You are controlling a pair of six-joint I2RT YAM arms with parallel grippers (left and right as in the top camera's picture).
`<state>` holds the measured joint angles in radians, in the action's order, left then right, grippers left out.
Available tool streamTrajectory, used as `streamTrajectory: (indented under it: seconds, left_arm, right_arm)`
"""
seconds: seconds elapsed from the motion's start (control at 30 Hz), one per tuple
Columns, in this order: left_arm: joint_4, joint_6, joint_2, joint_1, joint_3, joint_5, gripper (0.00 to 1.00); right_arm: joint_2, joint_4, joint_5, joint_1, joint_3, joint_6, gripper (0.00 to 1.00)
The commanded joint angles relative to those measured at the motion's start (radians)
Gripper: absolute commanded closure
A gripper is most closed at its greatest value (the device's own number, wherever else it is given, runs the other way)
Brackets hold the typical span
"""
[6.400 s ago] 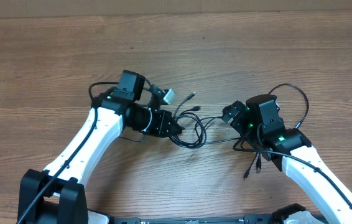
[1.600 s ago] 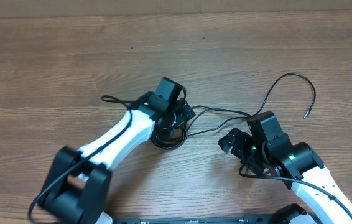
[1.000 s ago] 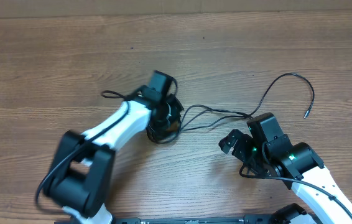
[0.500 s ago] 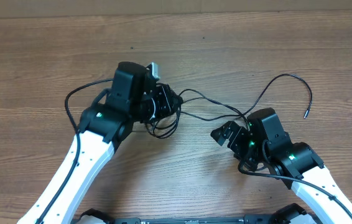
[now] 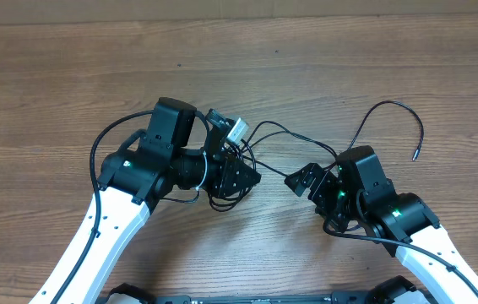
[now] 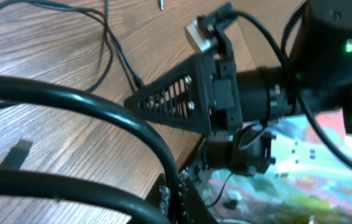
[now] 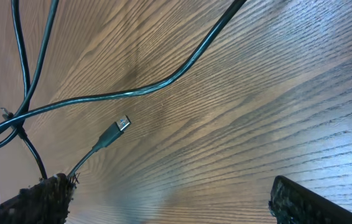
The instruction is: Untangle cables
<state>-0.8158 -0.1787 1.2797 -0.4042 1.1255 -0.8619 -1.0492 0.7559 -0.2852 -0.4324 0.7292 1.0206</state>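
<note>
- Close in, the left end effector [image 5: 247, 176] is squeezed tight shut. It sits right in the messy knot of cables [image 5: 219, 199], with loops all around it. I cannot tell if a cord is pinched inside it.
- Just across a small gap, the right end effector [image 5: 303, 179] is spread wide and holds nothing. Its own camera shows bare desk [image 7: 257, 93] between its fingers. Some thin cords and a little plug [image 7: 121, 123] lie in front of it.
- A bit farther out, two thin cords [image 5: 306, 139] run from the knot toward the right arm.
- Farthest away, one long cord [image 5: 395, 102] curls out over the desk. It ends in a small tip [image 5: 414, 156] that lies free.
- The cables look light, thin and floppy. I think they will bend and slide when moved, but you cannot push them. A hard tug could pull the knot tighter or hurt a plug.
- A good place to grab seems to be one single cord well away from the knot, or just behind a plug. There the end effector can pinch only that one cord. Then pull slowly while the knot is held down.
</note>
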Motion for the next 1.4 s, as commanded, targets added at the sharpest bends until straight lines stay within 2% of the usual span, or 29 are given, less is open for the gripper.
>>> streamTrajectory:
  seconds: [0.0,0.07,0.2,0.3,0.4,0.43,0.47,0.6,0.63,0.7,0.8,0.9,1.0,1.03,1.1,1.13,1.2,1.27,1.33,1.37]
  left_arm:
    - [-0.017,0.123,-0.011,-0.004,0.016,-0.049,0.96]
    - [-0.014,0.122,-0.011,-0.004,0.016,-0.079,0.96]
    - [-0.014,0.122,-0.011,-0.004,0.016,-0.116,0.96]
    - [-0.014,0.122,-0.011,-0.004,0.016,-0.134,0.96]
    - [-0.014,0.123,-0.011,-0.004,0.016,-0.154,0.96]
    - [-0.014,0.123,-0.011,-0.004,0.016,-0.153,0.96]
    - [-0.015,0.123,-0.011,-0.004,0.016,-0.153,0.96]
    - [-0.017,0.124,-0.011,-0.003,0.016,-0.147,0.96]
    - [-0.018,0.123,-0.011,-0.004,0.016,-0.130,0.96]
    - [-0.022,0.123,-0.011,-0.004,0.016,-0.057,0.96]
    - [-0.030,0.091,-0.010,-0.004,0.016,0.145,0.96]
    - [-0.055,-0.013,-0.006,-0.004,0.016,0.409,0.96]
    - [-0.098,-0.131,0.010,-0.004,0.015,0.604,0.94]
    - [-0.112,-0.165,0.018,-0.004,0.015,0.644,0.90]
    - [-0.135,-0.196,0.045,-0.004,0.015,0.689,0.70]
    - [-0.138,-0.196,0.063,-0.004,0.015,0.689,0.43]
    - [-0.142,-0.197,0.103,-0.004,0.015,0.683,0.01]
    - [-0.140,-0.225,0.137,-0.004,0.015,0.658,0.00]
    - [-0.122,-0.251,0.179,-0.004,0.015,0.547,0.00]
    - [-0.090,-0.248,0.206,-0.004,0.015,0.398,0.01]
  right_arm:
    - [0.003,0.001,-0.017,0.002,0.003,0.004,0.00]
    - [-0.005,0.000,-0.023,0.002,0.003,0.011,0.00]
    - [-0.057,-0.008,-0.004,0.002,-0.003,0.153,0.00]
    - [-0.141,-0.090,0.000,0.002,-0.011,0.230,0.00]
    - [-0.241,-0.250,0.003,0.002,-0.011,0.241,0.00]
    - [-0.277,-0.309,0.002,0.002,-0.010,0.242,0.06]
    - [-0.305,-0.351,-0.009,0.002,-0.010,0.254,0.19]
    - [-0.400,-0.408,-0.088,-0.001,-0.010,0.288,0.78]
    - [-0.414,-0.390,-0.086,-0.004,-0.010,0.288,0.96]
    - [-0.426,-0.347,-0.082,-0.006,-0.010,0.270,0.96]
    - [-0.409,-0.316,-0.099,-0.006,-0.010,0.159,0.96]
    - [-0.332,-0.283,-0.134,-0.006,-0.010,0.090,0.96]
    - [-0.198,-0.256,-0.143,-0.006,-0.009,0.048,0.96]
    - [-0.138,-0.246,-0.143,-0.006,-0.008,0.040,0.96]
    - [0.025,-0.242,-0.140,-0.006,-0.008,-0.006,0.96]
    - [0.120,-0.238,-0.118,-0.006,-0.007,-0.025,0.96]
    - [0.278,-0.225,-0.065,-0.006,-0.007,-0.055,0.96]
    - [0.393,-0.204,-0.029,-0.006,-0.007,-0.066,0.96]
    - [0.490,-0.156,0.012,-0.006,-0.007,-0.101,0.96]
    - [0.526,-0.113,0.032,-0.006,-0.007,-0.143,0.96]
